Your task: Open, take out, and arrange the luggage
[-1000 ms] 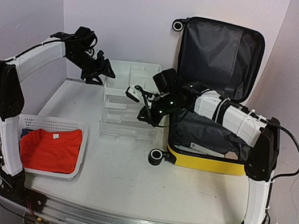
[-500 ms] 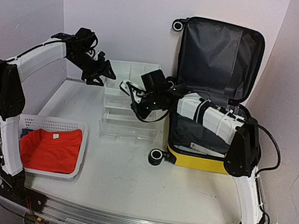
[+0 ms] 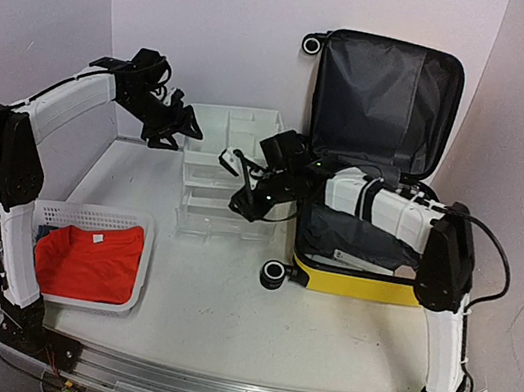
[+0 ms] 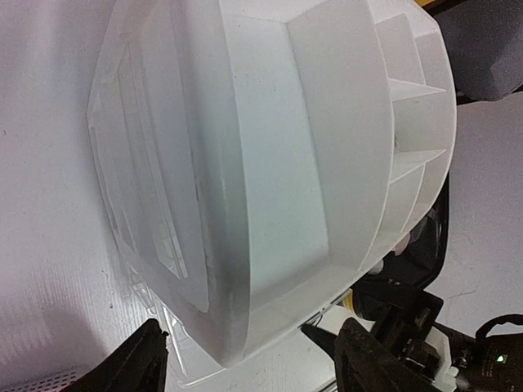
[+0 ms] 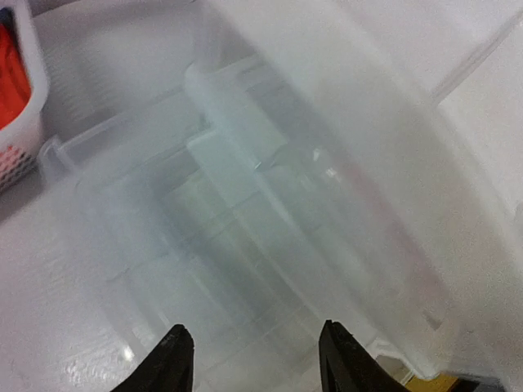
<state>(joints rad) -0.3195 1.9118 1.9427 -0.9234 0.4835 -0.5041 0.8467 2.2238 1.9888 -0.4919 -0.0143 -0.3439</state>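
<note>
At the table's 3 o'clock side, the luggage (image 3: pixel 358 284) lies open, lid upright, while the right gripper (image 3: pixel 242 193) reaches over the white drawer unit (image 3: pixel 238 131), jaws half parted and empty; a second ago they were nearly shut. The left gripper (image 3: pixel 191 128) hovers at the unit's 10 o'clock corner, jaws wide, holding nothing. If it pulls back low, the right arm could drag the light unit.

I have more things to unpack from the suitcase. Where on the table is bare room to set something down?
The widest bare patch of table lies front centre, bordered by the mesh basket, the drawer unit and the suitcase. A narrower strip runs behind the basket, left of the drawers. It is crowded between drawers and suitcase, where the right tool hangs.
</note>
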